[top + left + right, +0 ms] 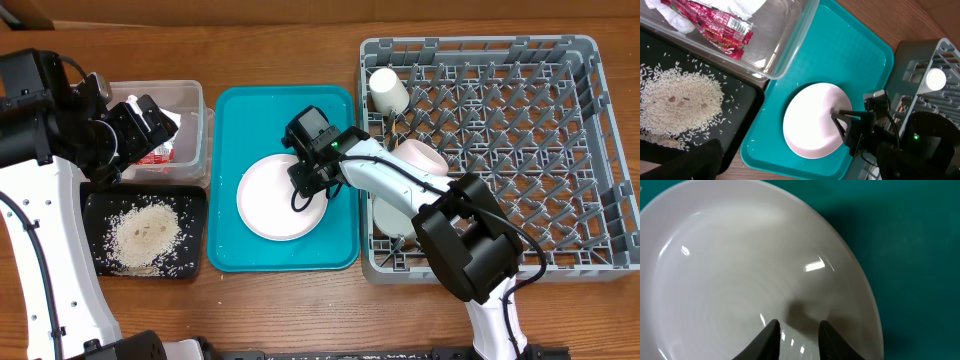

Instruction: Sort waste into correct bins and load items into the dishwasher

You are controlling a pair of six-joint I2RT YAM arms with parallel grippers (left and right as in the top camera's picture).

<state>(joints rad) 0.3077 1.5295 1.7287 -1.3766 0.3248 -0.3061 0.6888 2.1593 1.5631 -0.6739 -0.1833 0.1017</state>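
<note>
Right pincer (797,330): over the plate (740,270), fingers slightly apart, nothing between them; contact with the surface unclear. Plate: round, pale, glossy, flat in the smooth teal tray (230,120); its lower edge is cut off in my wrist view. Left pincer (145,125): above the clear tub (195,100), wide open. Tub holds a red printed wrapper (720,27) and a crumpled napkin (740,7). Loose rice (145,235) heaps in the matte black tray (95,205). My right arm hides part of the pink bowl (425,158) in the grey lattice rack (590,150).
</note>
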